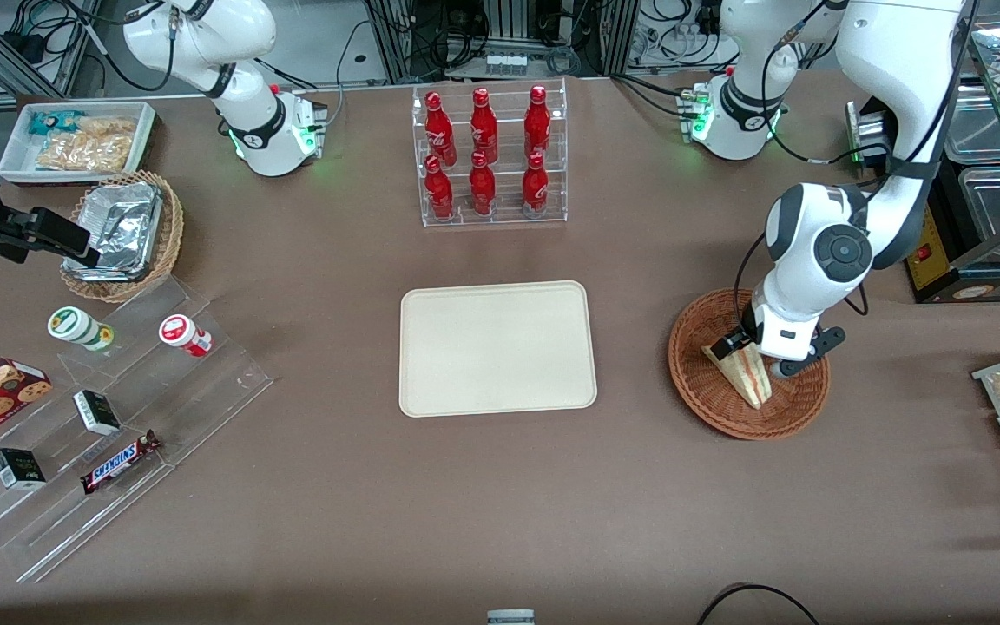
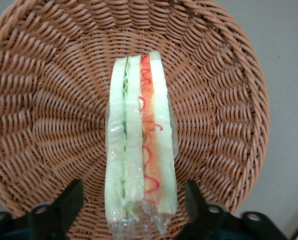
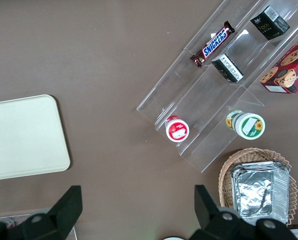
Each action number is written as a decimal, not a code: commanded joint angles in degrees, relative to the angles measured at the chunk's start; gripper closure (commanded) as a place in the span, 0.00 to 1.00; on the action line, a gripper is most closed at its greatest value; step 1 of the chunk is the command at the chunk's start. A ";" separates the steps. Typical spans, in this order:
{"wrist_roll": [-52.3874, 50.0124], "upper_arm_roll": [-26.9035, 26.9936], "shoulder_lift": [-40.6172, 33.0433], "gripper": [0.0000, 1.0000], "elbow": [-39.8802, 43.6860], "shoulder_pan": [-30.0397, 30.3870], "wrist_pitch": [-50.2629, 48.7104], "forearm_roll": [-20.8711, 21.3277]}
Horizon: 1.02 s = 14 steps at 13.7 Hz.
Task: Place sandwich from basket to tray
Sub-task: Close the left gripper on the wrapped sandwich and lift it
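We can't see the gripper (image 1: 756, 356) fingertips from the front: the wrist housing covers them and part of the basket (image 1: 708, 395). The sandwich (image 2: 139, 145) hides the basket (image 2: 49, 115) floor under it, and its wrapped end is cut off at the wrist frame edge. Fingers (image 2: 64, 205) are cropped too.
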 commanded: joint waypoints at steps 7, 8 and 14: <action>-0.83 0.28 -6.33 0.97 8.38 -0.24 -16.35 1.00; -1.18 0.10 -6.96 0.97 12.85 -0.51 -23.90 0.91; -3.72 -1.74 -3.73 0.96 24.04 -15.95 -33.65 0.03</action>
